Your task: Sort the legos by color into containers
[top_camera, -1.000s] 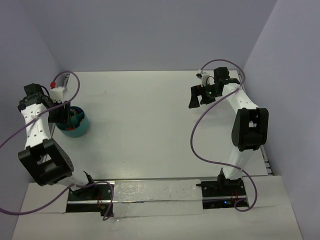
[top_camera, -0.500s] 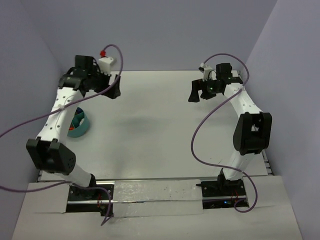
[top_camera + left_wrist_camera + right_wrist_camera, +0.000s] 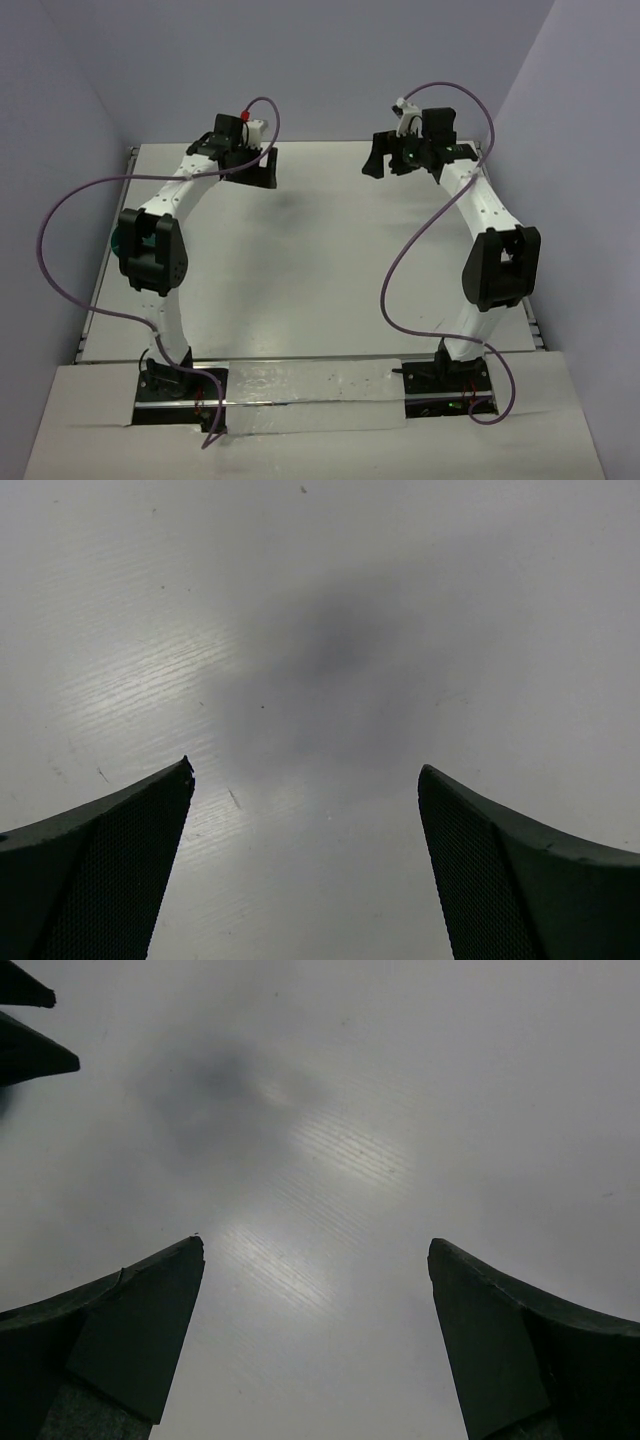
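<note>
My left gripper (image 3: 264,172) is open and empty, held above the bare table near its far edge, left of centre. In the left wrist view (image 3: 305,775) only bare white table shows between the fingers. My right gripper (image 3: 385,165) is open and empty, also near the far edge, right of centre. The right wrist view (image 3: 315,1245) shows bare table too. Only a sliver of the teal bowl (image 3: 116,243) shows at the left, behind my left arm's elbow. No legos are in view.
The white table (image 3: 320,270) has purple-grey walls on three sides. Purple cables loop from both arms. The left gripper's dark fingertips (image 3: 25,1025) show in the top left corner of the right wrist view.
My left arm has swung from over the teal bowl at the left to the far edge near the middle. My right gripper has moved a little back and left.
</note>
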You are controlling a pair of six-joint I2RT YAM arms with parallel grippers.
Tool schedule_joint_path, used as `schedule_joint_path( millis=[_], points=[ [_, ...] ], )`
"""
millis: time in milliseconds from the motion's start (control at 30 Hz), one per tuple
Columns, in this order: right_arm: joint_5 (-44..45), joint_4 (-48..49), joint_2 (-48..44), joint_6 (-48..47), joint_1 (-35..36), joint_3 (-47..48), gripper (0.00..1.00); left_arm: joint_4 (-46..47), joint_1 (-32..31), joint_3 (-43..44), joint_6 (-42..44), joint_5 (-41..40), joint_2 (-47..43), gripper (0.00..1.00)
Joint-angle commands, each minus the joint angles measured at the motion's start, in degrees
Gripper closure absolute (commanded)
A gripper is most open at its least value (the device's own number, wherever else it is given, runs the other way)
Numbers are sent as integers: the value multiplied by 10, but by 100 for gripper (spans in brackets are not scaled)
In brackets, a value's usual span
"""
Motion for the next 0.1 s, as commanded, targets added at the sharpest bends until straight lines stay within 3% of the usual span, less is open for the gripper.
schedule_joint_path(
  millis=[0,67],
  points=[
    [13,33,5,12,19,31,0,51,-4,30,-36,-24,-6,1],
    [12,34,2,10,22,26,0,63,-4,24,-40,-25,-11,1]
  ],
)
